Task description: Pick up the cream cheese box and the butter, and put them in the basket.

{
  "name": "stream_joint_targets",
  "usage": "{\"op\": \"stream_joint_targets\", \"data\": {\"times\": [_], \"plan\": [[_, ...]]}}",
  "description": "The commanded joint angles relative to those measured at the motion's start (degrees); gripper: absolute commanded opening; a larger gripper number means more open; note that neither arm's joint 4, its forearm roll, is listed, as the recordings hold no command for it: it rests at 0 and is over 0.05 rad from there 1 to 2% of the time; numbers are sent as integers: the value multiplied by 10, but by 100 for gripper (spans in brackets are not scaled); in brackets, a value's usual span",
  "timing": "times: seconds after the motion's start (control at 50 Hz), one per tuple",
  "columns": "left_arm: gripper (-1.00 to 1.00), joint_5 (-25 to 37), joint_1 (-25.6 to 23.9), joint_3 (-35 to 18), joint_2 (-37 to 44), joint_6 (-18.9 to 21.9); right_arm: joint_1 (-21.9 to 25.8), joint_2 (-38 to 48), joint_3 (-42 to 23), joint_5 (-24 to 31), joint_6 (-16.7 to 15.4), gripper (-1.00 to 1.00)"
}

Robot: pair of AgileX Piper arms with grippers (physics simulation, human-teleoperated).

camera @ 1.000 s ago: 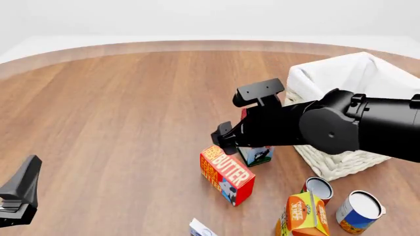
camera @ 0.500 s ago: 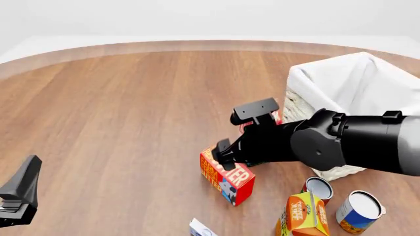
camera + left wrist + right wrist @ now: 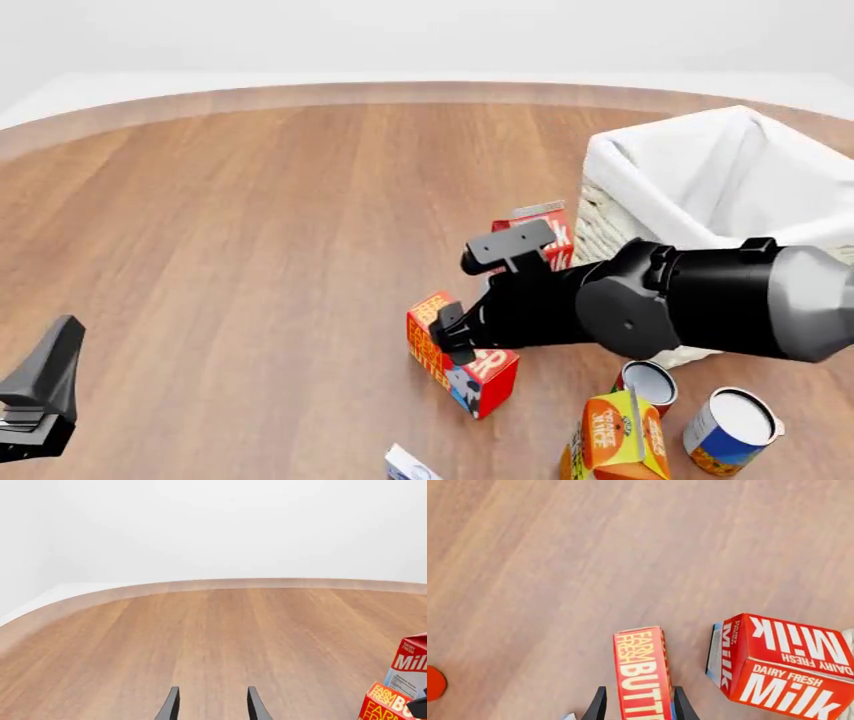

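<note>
Wooden table (image 3: 240, 220): right end effector (image 3: 635, 705) astride butter (image 3: 642, 672).

The right arm (image 3: 667, 310) is glossy black with rounded joint housings

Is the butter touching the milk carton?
Apart. The right wrist view shows bare wood between the butter and the milk carton.

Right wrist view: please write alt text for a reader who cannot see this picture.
The right gripper is open, with one finger on each side of the red butter carton, which lies on the wooden table. A red milk carton stands close beside the butter, not touching it.
</note>
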Motion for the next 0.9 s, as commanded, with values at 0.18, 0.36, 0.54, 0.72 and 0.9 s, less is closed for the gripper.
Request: {"op": "stream_joint_targets", "data": {"times": [0.18, 0.36, 0.54, 0.72, 0.9], "plan": [[100, 0, 0, 0, 0, 0, -8, 15, 15, -9, -6, 100], [100, 0, 0, 0, 0, 0, -4, 26, 24, -23, 0, 100], [100, 0, 0, 0, 0, 0, -7, 36, 32, -35, -2, 100], [100, 0, 0, 0, 0, 0, -18, 40, 37, -44, -9, 100], [100, 0, 0, 0, 0, 0, -11, 40, 45, -52, -2, 100]]}}
